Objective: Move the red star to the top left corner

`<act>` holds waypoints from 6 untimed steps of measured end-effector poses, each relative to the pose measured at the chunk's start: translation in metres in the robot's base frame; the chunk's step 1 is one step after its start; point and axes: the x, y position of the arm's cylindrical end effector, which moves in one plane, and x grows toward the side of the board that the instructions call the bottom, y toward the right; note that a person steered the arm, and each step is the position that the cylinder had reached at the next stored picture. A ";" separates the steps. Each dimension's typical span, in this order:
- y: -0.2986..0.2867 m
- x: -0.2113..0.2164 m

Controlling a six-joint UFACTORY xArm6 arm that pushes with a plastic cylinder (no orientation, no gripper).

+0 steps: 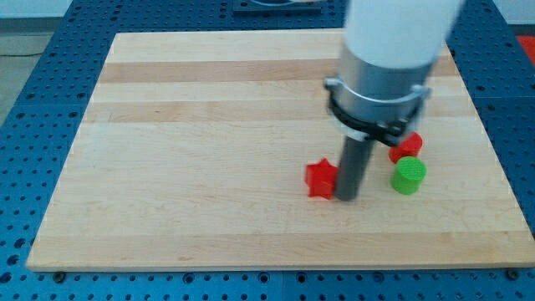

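Red star (pixel 319 179) sits touching my tip (pixel 345 197) on its right, placed so you push it up-left across the table (pixel 209 125); no jaws here

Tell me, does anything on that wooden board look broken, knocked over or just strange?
Nothing stands out. The red star sits flat beside my tip, on its left in the view. A red block and a green block sit close together further right. The wooden board looks undamaged.
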 end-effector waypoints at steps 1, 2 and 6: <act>-0.049 -0.027; -0.101 -0.050; -0.198 -0.089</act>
